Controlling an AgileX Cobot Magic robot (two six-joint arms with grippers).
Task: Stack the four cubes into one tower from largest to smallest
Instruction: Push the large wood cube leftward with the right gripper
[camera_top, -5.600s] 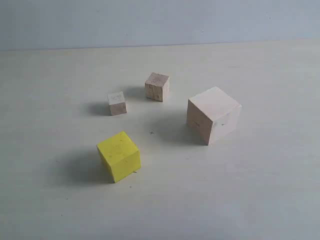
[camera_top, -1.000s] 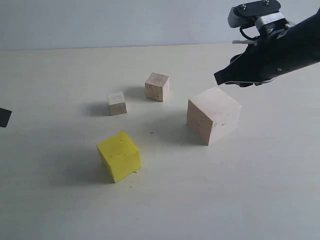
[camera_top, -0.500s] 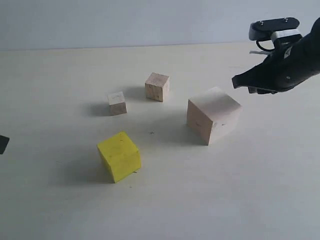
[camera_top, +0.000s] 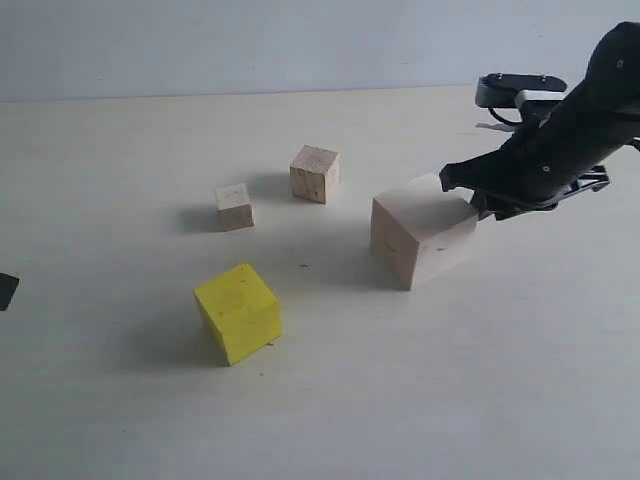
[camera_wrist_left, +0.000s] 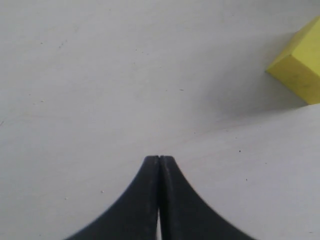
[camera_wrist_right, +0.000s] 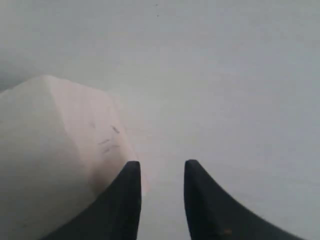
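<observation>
The large pale wood cube (camera_top: 415, 240) sits right of centre on the table. My right gripper (camera_top: 465, 195) hangs low at its far right side, open with nothing between the fingers. In the right wrist view one fingertip (camera_wrist_right: 131, 172) lies against the large cube (camera_wrist_right: 50, 145) while the right gripper (camera_wrist_right: 161, 167) gapes over bare table. The yellow cube (camera_top: 238, 312) stands front left. Two small wood cubes sit behind it, the smaller (camera_top: 234, 206) to the left of the slightly bigger one (camera_top: 314, 172). My left gripper (camera_wrist_left: 159, 159) is shut and empty, with the yellow cube (camera_wrist_left: 299, 70) off to one side.
A dark tip of the left gripper (camera_top: 5, 290) shows at the left edge of the exterior view. The pale table (camera_top: 330, 400) runs back to a light wall (camera_top: 250, 40). All cubes stand apart from each other.
My right gripper came down and in against the large cube's far right side, and the cube shifted a little to the left. The left gripper's tip at the left edge sank lower.
</observation>
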